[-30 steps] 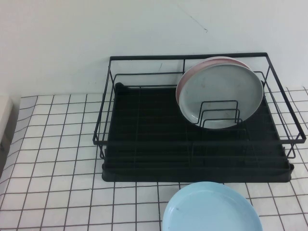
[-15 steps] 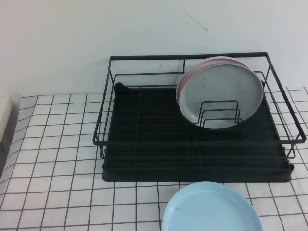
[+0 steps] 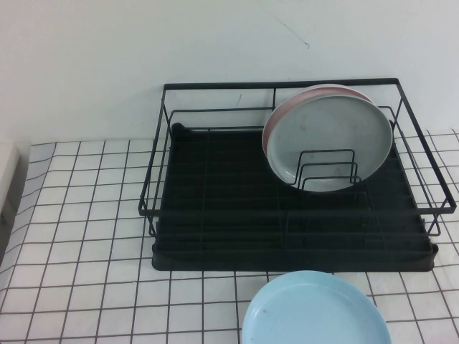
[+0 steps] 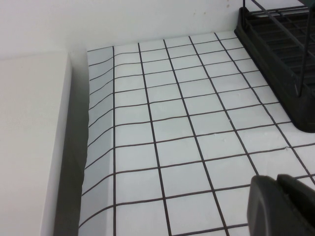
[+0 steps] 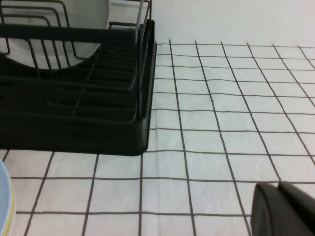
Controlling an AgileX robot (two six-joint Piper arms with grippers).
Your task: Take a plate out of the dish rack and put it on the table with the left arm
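The pale grey plate (image 3: pixel 331 143) stands upright in the wire dividers at the back right of the black dish rack (image 3: pixel 215 244). It leans against a pale pink plate (image 3: pixel 315 92) behind it. The plate's lower part also shows in the right wrist view (image 5: pixel 83 19). Neither arm shows in the high view. My left gripper (image 4: pixel 277 180) is shut and empty, low over the gridded table (image 4: pixel 172 123), to the left of the rack's corner (image 4: pixel 290 59). My right gripper (image 5: pixel 279 187) is shut and empty over the table (image 5: pixel 221 123), right of the rack (image 5: pixel 98 132).
A light blue plate (image 3: pixel 314 309) lies flat on the table just in front of the rack; its edge shows in the right wrist view (image 5: pixel 4 196). A white block (image 4: pixel 29 147) borders the table's left edge. A white wall stands behind the rack.
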